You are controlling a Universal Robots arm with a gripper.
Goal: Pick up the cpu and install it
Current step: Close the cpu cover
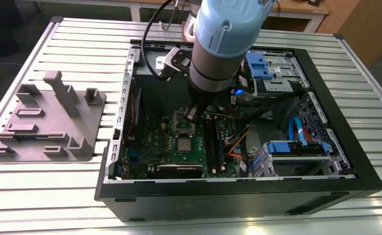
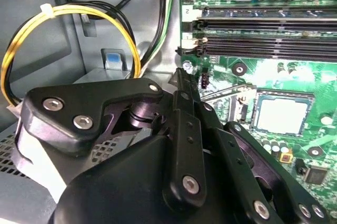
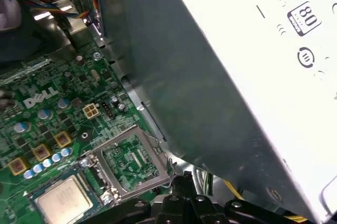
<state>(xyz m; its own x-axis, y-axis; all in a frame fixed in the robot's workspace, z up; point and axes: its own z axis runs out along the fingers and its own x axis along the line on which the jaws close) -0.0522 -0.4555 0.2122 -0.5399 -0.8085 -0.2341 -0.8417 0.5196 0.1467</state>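
In the exterior view the arm reaches down into the open case (image 1: 112, 161), because the board (image 1: 158, 142) lies flat on its floor. The cpu (image 1: 184, 145) sits on that board, in the middle. The gripper (image 1: 192, 116) hangs near the cpu, toward the back of the case, over the metal lid (image 1: 183, 125) that folds up from the cpu's seat. A grey block tray (image 1: 47, 122) lies well apart from the cpu, out on the table (image 1: 243, 223). In the second wrist view the cpu (image 2: 279, 114) lies flat and square in its socket, so I judge it is already set in place. The gripper (image 2: 181, 76) points down near the cpu, and its fingers look pressed together with nothing that I can see between them. Yellow wires (image 2: 68, 10) loop well apart from the cpu, tied up out of the way. In the first wrist view the cpu (image 3: 63, 200) shows its silver top, and the lid (image 3: 131, 161) stands open just beside the cpu, so nothing clamps the chip down yet. The gripper (image 3: 181, 181) is just beside the far edge of that lid. The big power box (image 3: 237, 76) rises near the cpu and leaves a tight gap for the arm
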